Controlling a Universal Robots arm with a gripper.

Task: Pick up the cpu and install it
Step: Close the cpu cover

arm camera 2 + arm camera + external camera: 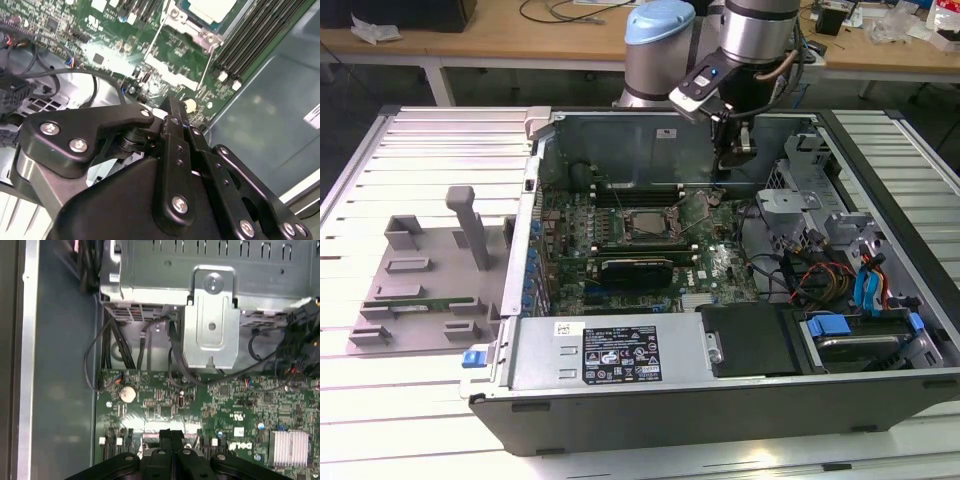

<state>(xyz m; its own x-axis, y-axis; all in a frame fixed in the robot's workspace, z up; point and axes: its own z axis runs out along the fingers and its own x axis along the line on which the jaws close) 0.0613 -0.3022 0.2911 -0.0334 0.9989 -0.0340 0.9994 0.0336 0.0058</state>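
The cpu lies flat in its socket on the motherboard, silvery lid up, inside the open computer case. In the second wrist view the cpu shows as a pale lid within a metal socket frame, with the memory slots just beside it.

The gripper hangs above the board toward the exterior view's right of the cpu, apart from it and holding nothing. In both wrist views its fingers are pressed together.

The first wrist view adds a coin battery, a metal bracket and a finned heatsink. The exterior view takes in the slatted desk and a grey fixture at the exterior view's left of the case.
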